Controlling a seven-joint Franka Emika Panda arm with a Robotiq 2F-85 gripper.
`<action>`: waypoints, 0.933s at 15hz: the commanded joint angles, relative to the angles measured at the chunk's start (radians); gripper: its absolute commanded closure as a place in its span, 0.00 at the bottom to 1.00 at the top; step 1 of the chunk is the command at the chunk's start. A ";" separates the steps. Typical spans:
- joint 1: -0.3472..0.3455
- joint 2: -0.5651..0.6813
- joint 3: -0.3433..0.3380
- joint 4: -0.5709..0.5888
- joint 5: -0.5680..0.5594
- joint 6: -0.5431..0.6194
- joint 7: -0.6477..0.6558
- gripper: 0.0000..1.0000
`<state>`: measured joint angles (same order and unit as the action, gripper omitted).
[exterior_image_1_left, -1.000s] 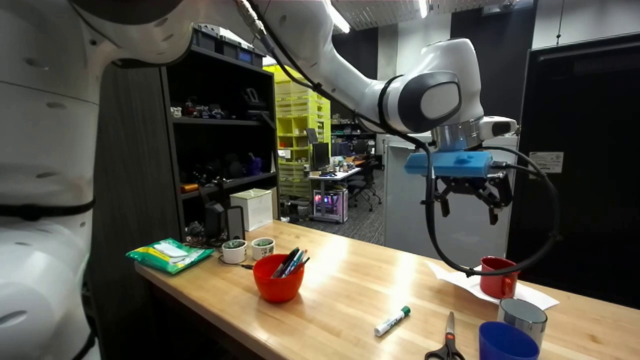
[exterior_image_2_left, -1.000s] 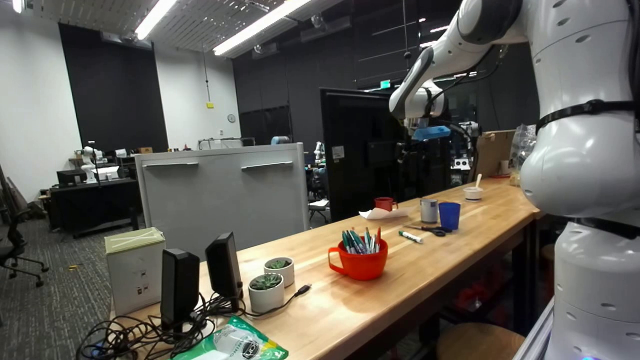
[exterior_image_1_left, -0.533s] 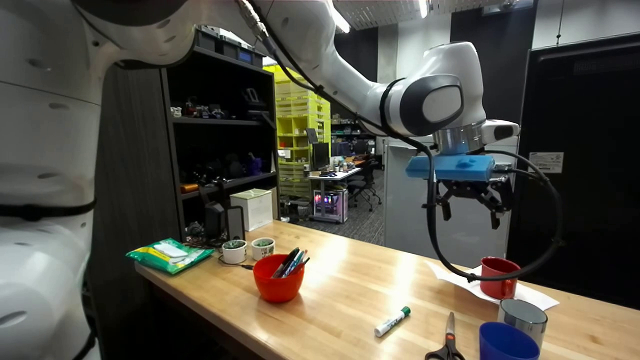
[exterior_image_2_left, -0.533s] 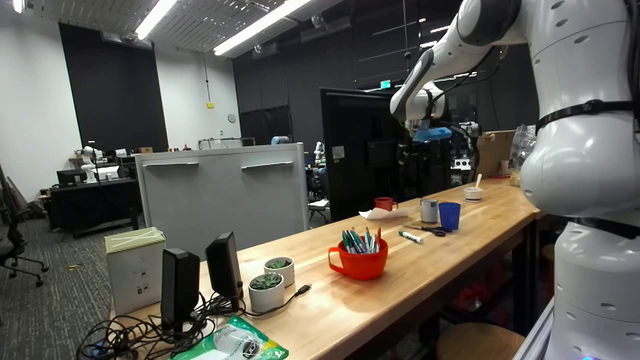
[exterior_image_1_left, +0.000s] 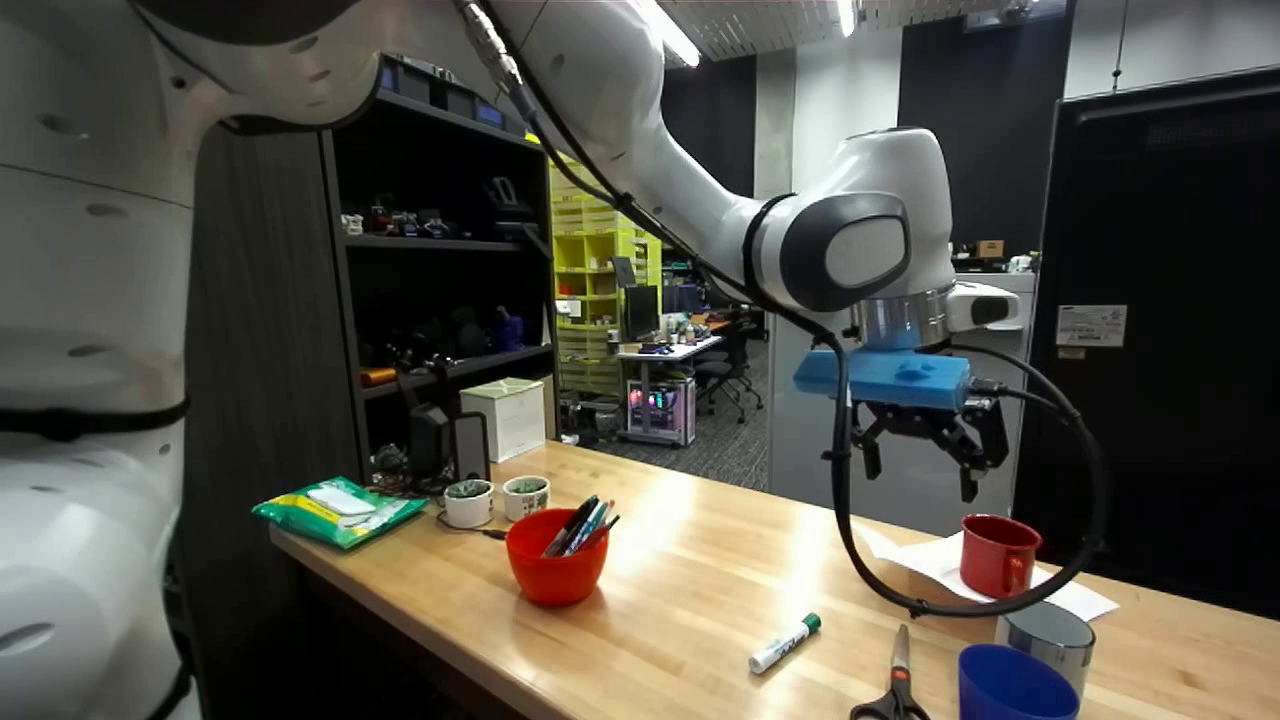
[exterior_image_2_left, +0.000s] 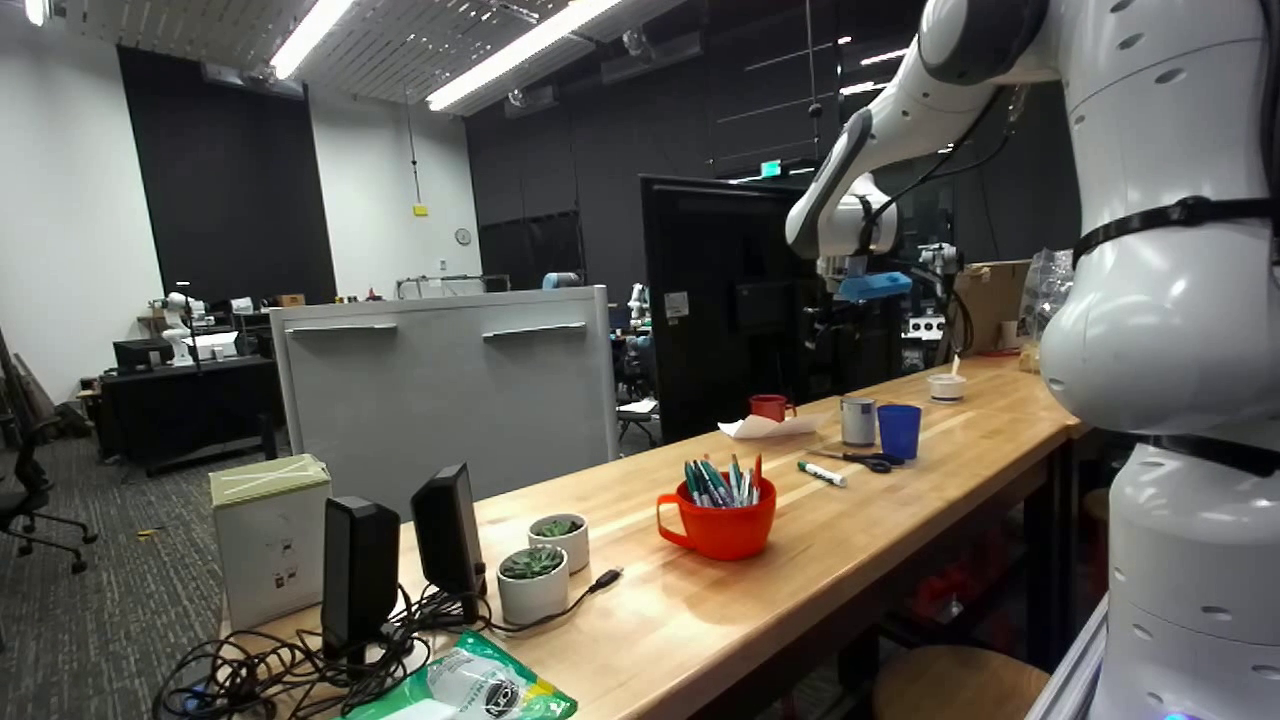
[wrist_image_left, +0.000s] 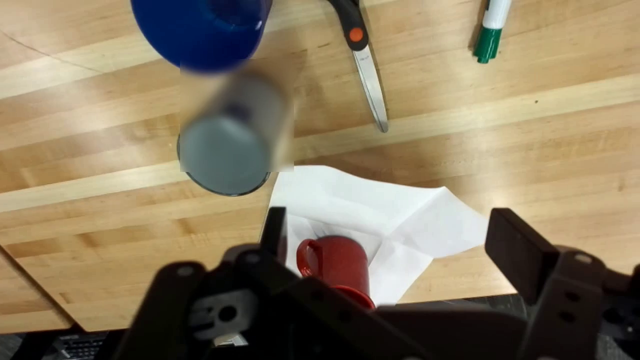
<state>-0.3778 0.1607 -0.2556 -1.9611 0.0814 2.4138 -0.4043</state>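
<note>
Claw (exterior_image_1_left: 921, 476) well above the desk (exterior_image_1_left: 690, 600), pointing down at a slight tilt; fingers (wrist_image_left: 520, 250) wide apart, with only air between the tips, clear of mug, paper and desk. Nearest below: red mug (wrist_image_left: 345, 265), upright on creased paper (wrist_image_left: 350, 195) close to the desk's edge; in the wrist view, framed between the fingers and partly hidden by the linkage, handle towards the can (wrist_image_left: 225, 155) (blurred there). Just beside the can, blue cup (wrist_image_left: 205, 35); farther off, scissors (wrist_image_left: 370, 85) and green-capped marker (wrist_image_left: 489, 42); well apart, pen cup (exterior_image_2_left: 715, 528).

Arm (exterior_image_1_left: 690, 190) outstretched over the desk from an upright base section: bent at the top, then sloping down to the wrist, with the last link slightly tilted. Above the fingers, blue block (exterior_image_1_left: 885, 380); from its end, black cable (exterior_image_1_left: 841, 440) in a wide loop, across the paper in an exterior view. In an exterior view, claw dark against a black panel (exterior_image_2_left: 720, 260) and hard to make out.
</note>
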 joint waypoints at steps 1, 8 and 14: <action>0.003 -0.106 -0.005 -0.126 -0.006 0.029 -0.065 0.00; 0.024 -0.258 -0.023 -0.308 0.072 0.026 -0.339 0.00; 0.075 -0.359 -0.050 -0.440 0.166 -0.044 -0.513 0.00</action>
<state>-0.3432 -0.1078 -0.2775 -2.3137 0.2070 2.4045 -0.8355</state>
